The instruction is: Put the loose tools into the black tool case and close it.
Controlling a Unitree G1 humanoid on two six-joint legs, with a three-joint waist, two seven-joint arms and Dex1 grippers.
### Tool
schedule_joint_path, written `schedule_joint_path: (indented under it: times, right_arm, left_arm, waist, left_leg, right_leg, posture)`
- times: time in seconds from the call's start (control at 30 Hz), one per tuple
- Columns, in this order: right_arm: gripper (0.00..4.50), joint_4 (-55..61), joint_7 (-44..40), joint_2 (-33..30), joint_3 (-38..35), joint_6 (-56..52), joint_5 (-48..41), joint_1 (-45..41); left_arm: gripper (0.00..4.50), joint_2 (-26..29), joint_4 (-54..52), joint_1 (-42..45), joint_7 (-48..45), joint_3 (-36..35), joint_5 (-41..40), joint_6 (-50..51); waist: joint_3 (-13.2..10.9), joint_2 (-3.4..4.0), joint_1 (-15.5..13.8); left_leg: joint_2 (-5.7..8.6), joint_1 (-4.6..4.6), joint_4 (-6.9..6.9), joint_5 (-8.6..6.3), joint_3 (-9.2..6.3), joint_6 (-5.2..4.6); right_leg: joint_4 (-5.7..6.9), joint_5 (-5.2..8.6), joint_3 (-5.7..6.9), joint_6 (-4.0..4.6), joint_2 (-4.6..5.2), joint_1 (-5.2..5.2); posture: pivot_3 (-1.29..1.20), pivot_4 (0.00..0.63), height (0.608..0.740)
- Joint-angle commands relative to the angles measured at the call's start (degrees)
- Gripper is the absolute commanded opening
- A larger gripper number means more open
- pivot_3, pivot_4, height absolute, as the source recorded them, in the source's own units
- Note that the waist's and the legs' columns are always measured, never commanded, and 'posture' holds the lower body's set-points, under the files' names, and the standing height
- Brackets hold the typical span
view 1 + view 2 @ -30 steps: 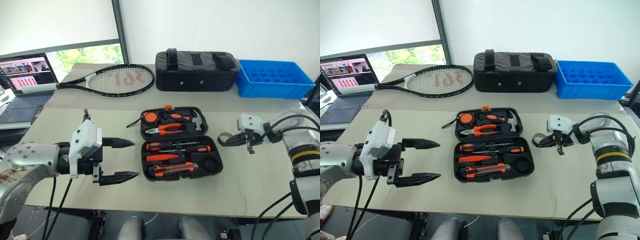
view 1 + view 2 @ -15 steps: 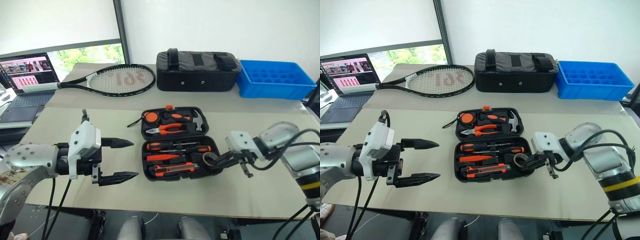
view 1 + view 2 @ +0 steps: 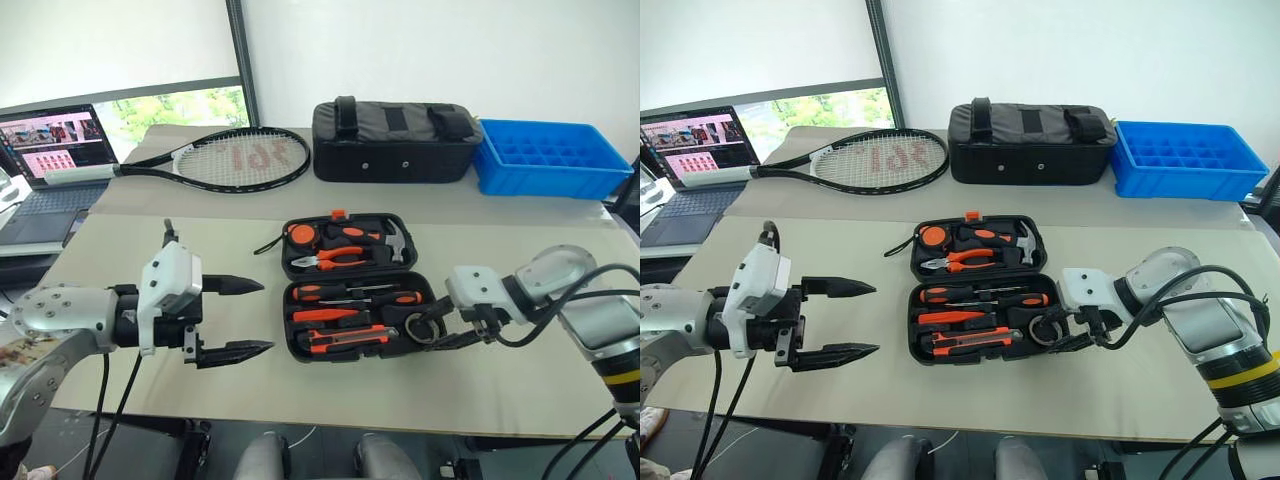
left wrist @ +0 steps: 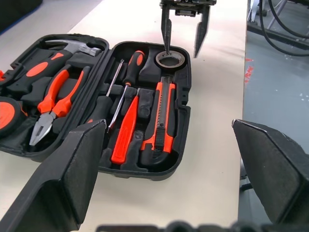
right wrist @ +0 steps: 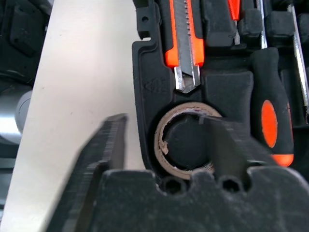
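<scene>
The black tool case (image 3: 285, 245) lies open mid-table. Its near half holds two screwdrivers (image 3: 360, 296), a slim orange tool (image 3: 325, 314) and the utility knife (image 3: 350, 336). The dark tape roll (image 3: 425, 325) sits in the round recess at the case's right end, also seen in the left wrist view (image 4: 168, 59). My right gripper (image 3: 430, 333) hangs open over it, with one finger (image 5: 219, 140) inside the roll's hole and the other (image 5: 108, 145) outside the case wall. Left of the case my left gripper (image 3: 265, 316) stands open, holding nothing.
A tennis racket (image 3: 230, 160), a black fabric bag (image 3: 395, 140) and a blue tray (image 3: 550, 160) line the far table. A laptop (image 3: 50, 150) sits far left. The lid half holds pliers (image 3: 335, 259), a hammer and a tape measure.
My right gripper carried the tape roll from the table right of the case to its round recess, then opened. The roll now rests in the recess. The left gripper stayed still.
</scene>
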State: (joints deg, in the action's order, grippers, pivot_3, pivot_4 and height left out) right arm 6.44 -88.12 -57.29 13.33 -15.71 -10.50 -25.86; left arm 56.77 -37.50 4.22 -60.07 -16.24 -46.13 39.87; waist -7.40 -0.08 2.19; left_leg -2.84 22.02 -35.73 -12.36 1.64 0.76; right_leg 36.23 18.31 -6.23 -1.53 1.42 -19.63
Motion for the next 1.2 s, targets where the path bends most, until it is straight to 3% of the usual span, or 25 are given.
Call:
schedule_joint_path:
  times: [0.03,0.27,0.4,0.63,0.73,0.97,1.07,1.2]
  right_arm:
    - [4.34,1.3,0.2,-0.7,-2.8,-2.0,-2.3,-1.4]
    - [4.47,-12.8,7.9,6.5,-7.4,-9.6,-6.1,-7.1]
    - [4.47,-25.0,12.2,10.8,-9.7,-15.9,-7.1,-12.9]
    - [4.47,-46.1,19.1,15.6,-9.0,-22.2,-3.6,-26.0]
    - [4.47,-56.2,21.5,18.5,-10.5,-25.8,-3.9,-31.3]
    - [4.47,-66.6,24.5,22.7,-13.5,-24.7,-3.5,-35.7]
    - [3.75,-68.2,25.5,23.6,-14.3,-23.2,-3.0,-36.3]
    - [2.38,-69.8,26.2,24.5,-16.1,-22.1,-3.5,-36.9]
  left_arm:
    - [4.5,-0.2,1.2,-0.9,0.1,-0.9,1.3,-1.9]
    - [4.5,-7.5,13.8,-0.7,5.8,0.8,6.3,-4.9]
    - [4.5,-13.3,23.8,7.3,10.9,4.7,8.5,-2.8]
    - [4.5,-17.9,36.7,19.2,13.4,6.6,7.4,3.8]
    - [4.5,-19.4,44.1,24.9,14.1,8.7,7.2,11.0]
    - [4.5,-23.7,54.9,33.7,14.2,9.3,7.8,16.3]
    - [4.5,-24.7,57.8,35.6,14.0,10.2,9.1,16.5]
    - [4.5,-25.9,60.4,36.9,13.3,10.9,9.9,16.6]
  waist:
    - [0.0,-0.01,0.0]
    - [0.0,-0.09,0.3]
    - [0.0,-0.2,-0.2]
    - [0.0,-0.2,0.0]
    - [0.0,-0.19,0.3]
    - [0.0,-0.19,0.3]
    - [0.0,-0.18,0.3]
    - [0.0,-0.16,0.4]
  left_leg:
    - [-0.01,0.0,0.0,0.0,0.0,0.0]
    - [-0.02,-0.05,0.0,0.01,0.03,-0.01]
    - [0.05,0.04,-0.12,0.03,0.05,0.01]
    - [0.05,0.26,-0.05,0.04,0.06,0.02]
    - [0.04,0.22,-0.03,0.04,0.06,0.01]
    - [0.05,0.26,-0.04,0.05,0.02,0.02]
    - [0.05,0.28,-0.04,0.06,0.01,0.04]
    - [0.05,0.25,-0.04,0.06,0.01,0.05]
  right_leg:
    - [0.0,0.0,0.01,0.0,0.0,0.0]
    - [0.14,-0.03,-0.05,0.06,-0.03,-0.09]
    - [0.46,-0.04,-0.08,0.06,-0.02,-0.29]
    - [0.62,-0.05,-0.09,0.07,-0.06,-0.62]
    - [0.69,-0.05,-0.07,0.07,-0.08,-0.62]
    - [0.8,-0.05,0.01,0.07,-0.1,-0.66]
    - [0.83,-0.05,0.03,0.07,-0.1,-0.67]
    - [0.84,-0.05,0.04,0.07,-0.1,-0.66]
  posture:
    - [0.0,0.15,0.708]
    - [0.0,0.15,0.708]
    - [0.0,0.15,0.708]
    - [0.0,0.15,0.708]
    - [0.0,0.15,0.708]
    - [0.0,0.15,0.708]
    - [0.0,0.15,0.708]
    - [0.0,0.15,0.708]
